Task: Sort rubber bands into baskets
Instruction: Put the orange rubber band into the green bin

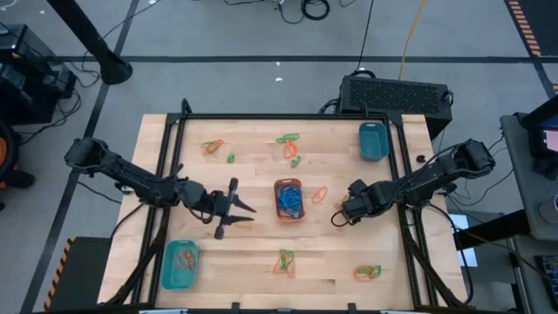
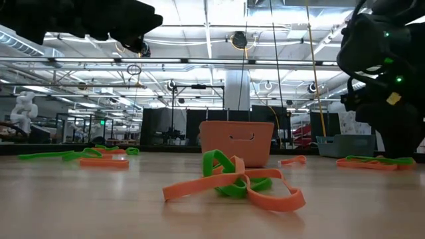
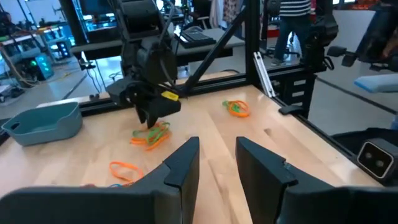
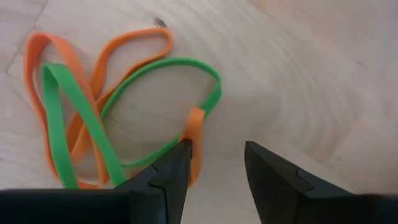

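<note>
Rubber bands [image 4: 93, 112], orange and green tangle on the table [image 4: 298, 74], one orange strand touching a finger [image 4: 171, 174] of the right gripper [image 4: 216, 163], fingers apart, nothing held, left gripper [image 3: 217, 163] likewise parted, empty.

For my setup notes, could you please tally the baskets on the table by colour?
Orange baskets: 1, the orange basket at the table's middle.
Teal baskets: 2, one teal basket at the far right, another teal basket at the near left.
Total: 3 baskets.
</note>
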